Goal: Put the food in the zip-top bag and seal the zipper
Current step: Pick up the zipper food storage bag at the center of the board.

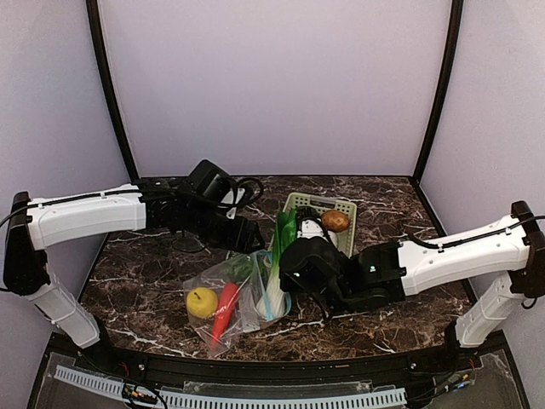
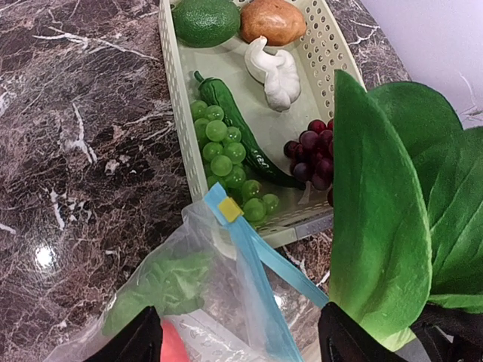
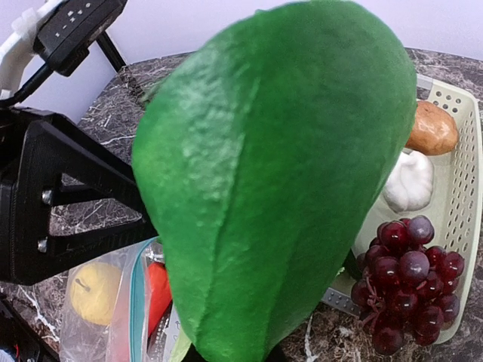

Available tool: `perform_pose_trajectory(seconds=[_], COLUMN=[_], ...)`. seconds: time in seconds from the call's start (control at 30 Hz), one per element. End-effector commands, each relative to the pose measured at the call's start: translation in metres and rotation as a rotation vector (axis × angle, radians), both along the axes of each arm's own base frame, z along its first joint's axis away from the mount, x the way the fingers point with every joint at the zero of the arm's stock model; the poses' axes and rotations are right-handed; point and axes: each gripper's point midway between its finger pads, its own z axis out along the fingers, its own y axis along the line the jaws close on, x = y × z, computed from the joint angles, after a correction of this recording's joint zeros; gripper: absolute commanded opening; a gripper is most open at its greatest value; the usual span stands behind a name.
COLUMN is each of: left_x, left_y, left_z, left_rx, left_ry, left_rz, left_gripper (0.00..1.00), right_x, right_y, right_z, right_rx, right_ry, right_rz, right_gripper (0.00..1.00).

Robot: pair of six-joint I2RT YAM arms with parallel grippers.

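Observation:
The clear zip-top bag [image 1: 223, 300] lies flat at centre front with the yellow fruit [image 1: 202, 302], the red pepper [image 1: 225, 310] and a green piece [image 2: 167, 283] inside. Its teal-blue zipper [image 2: 255, 280] is parted, with a yellow slider [image 2: 229, 210] at one end. My left gripper [image 1: 253, 238] is open, its fingers [image 2: 143, 341] either side of the bag's mouth. My right gripper [image 1: 295, 266] is shut on the leafy green [image 1: 283, 231], held tilted at the bag's mouth; the leaf [image 3: 279, 188] hides its fingers in the right wrist view.
A pale green lattice basket [image 1: 345, 207] stands behind the bag. It holds a brown potato [image 2: 273, 20], white bulb [image 2: 273, 72], purple grapes [image 2: 313, 154], green grapes [image 2: 223, 147], a green pepper [image 2: 234, 124] and an avocado [image 2: 206, 20]. Purple walls enclose the marble table.

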Motion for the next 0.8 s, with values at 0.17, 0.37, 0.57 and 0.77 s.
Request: perform_pose_trajectory(seconds=[0.17, 0.37, 0.57, 0.77], left_x=[0.022, 0.021, 0.018, 0.016], left_y=[-0.009, -0.007, -0.003, -0.003], left_z=[-0.015, -0.029, -0.042, -0.042], left_rx=[0.160, 0.213, 0.253, 0.250], left_ry=[0.002, 0.029, 0.061, 0.071], left_rz=[-0.046, -0.062, -0.065, -0.072], left_gripper=[0.74, 0.65, 0.45, 0.30], right_x=[-0.002, -0.003, -0.003, -0.003], right_y=[-0.008, -0.009, -0.010, -0.011], right_z=[0.005, 0.003, 0.002, 0.002], right_rx=[0.032, 0.032, 0.036, 0.036], right_ry=[0.006, 0.008, 0.012, 0.013], right_rz=[-0.036, -0.040, -0.041, -0.044], right_gripper=[0.00, 0.00, 0.00, 0.00])
